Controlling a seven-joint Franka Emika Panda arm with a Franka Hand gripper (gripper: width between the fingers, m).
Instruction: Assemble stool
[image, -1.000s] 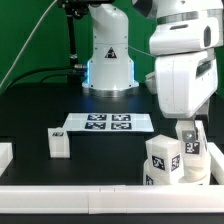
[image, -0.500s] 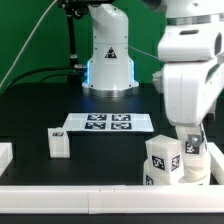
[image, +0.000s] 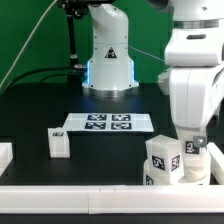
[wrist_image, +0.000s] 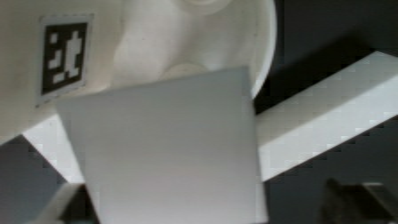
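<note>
The white round stool seat (image: 162, 160) lies flat at the exterior view's lower right. One white leg (image: 193, 150) with a tag stands on the seat's right side. My gripper (image: 190, 136) reaches down over this leg. In the wrist view the leg (wrist_image: 169, 150) fills the space between my fingers, with the seat (wrist_image: 178, 40) and another leg's tag behind it. One finger lies beside the leg and the other stands off with a dark gap, so my gripper (wrist_image: 205, 208) looks open. A second leg (image: 58, 143) stands at the left.
The marker board (image: 108, 122) lies at the table's middle. A white block (image: 5, 156) is at the far left edge. A white border rail (image: 90, 192) runs along the front. The robot base (image: 108, 60) stands at the back.
My arm has shifted toward the exterior view's right and a little lower over the leg. The seat and the legs have not moved.
</note>
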